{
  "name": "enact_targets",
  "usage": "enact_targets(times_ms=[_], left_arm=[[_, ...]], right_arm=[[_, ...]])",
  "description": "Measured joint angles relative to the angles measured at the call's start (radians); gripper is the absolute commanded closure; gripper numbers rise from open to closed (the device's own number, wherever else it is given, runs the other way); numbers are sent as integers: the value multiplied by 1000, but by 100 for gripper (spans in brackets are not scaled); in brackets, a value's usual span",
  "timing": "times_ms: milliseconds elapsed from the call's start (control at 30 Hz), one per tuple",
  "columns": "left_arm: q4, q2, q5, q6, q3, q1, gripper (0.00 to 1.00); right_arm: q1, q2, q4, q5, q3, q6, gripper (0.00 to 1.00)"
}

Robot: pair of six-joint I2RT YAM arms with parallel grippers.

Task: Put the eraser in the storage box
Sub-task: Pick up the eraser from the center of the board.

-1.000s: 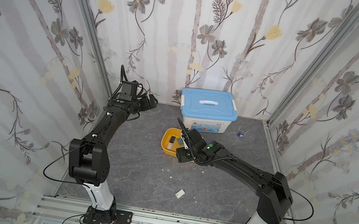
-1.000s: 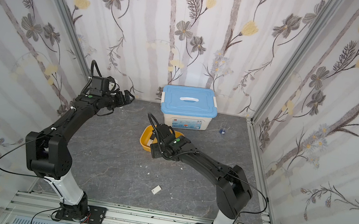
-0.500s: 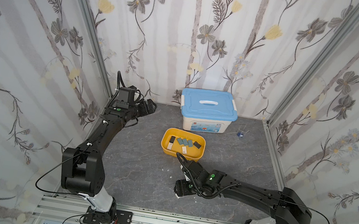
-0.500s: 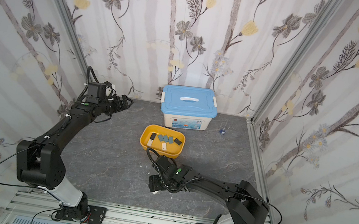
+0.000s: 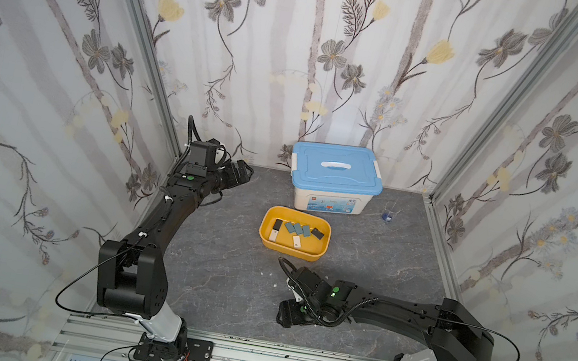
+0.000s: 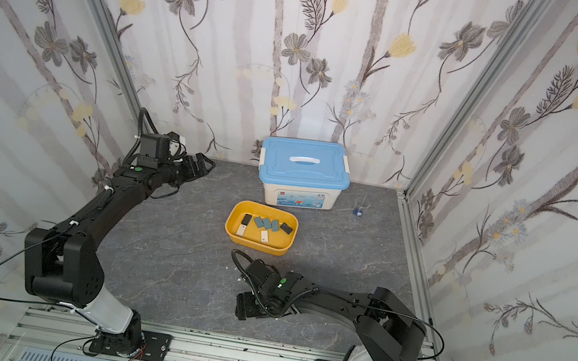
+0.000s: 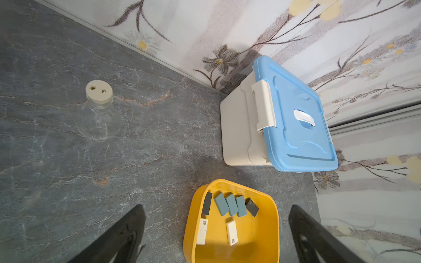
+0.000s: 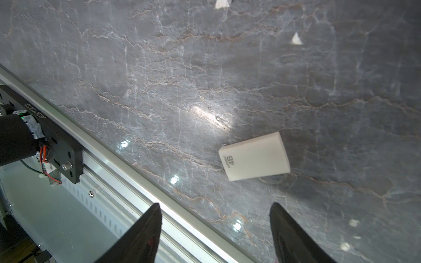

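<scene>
Hovering nearest the rail point(image 8: 114, 164): right end effector point(image 8: 215, 205), low over the grey surface point(image 8: 159, 68), on the near side of the storage box point(image 5: 287, 251) and well apart from it, fingers spread, gripping nothing. Only the fingertips caught by the right wrist camera, the rest cut off. Seen from that wrist alone: white eraser point(image 8: 254, 157) printed "4B", flat on the surface just ahead of the fingertips, touching neither, outside the storage box. Hidden beneath that end effector in both top views. White crumbs point(image 8: 296, 38) scattered around, too small to identify.

Inside the storage box: seven erasers point(image 7: 231, 205), two white, three blue-grey, two dark. Just behind the storage box: white bin with blue lid point(image 5: 336, 171), lid on, contents unseen. Farther back, off the storage box's right-arm side: small clear beaker point(image 5: 388, 214), blue at the bottom. Off its left-arm side, near the back wall: left end effector point(image 5: 242, 173), fingers wide apart, empty. Clear stoppered flask point(image 7: 100, 113) plain from the left wrist, hard to make out from above.
</scene>
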State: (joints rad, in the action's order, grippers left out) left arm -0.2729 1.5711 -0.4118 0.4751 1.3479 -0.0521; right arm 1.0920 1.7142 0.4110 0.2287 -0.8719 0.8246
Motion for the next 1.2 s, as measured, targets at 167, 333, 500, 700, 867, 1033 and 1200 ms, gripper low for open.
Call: enact_targets(times_ms=[167, 333, 500, 700, 867, 1033, 1200], left_arm=[[2, -2, 0, 0, -1, 0, 0], [8, -2, 0, 0, -4, 0, 0], [8, -5, 3, 0, -6, 0, 0], [8, -7, 12, -2, -9, 1, 0], [8, -10, 13, -2, -11, 1, 0], [14, -15, 15, -2, -22, 1, 0], [21, -17, 15, -1, -34, 1, 0]], right_arm=[[-17, 20, 0, 4, -10, -1, 24], [-39, 64, 1, 4, -40, -11, 24], [-48, 100, 9, 4, -70, -23, 24], [-57, 145, 39, 2, -114, -53, 24], [-45, 173, 39, -24, -173, -86, 24], [-16, 179, 60, -53, -195, -100, 24], [23, 178, 110, -110, -195, -111, 24]])
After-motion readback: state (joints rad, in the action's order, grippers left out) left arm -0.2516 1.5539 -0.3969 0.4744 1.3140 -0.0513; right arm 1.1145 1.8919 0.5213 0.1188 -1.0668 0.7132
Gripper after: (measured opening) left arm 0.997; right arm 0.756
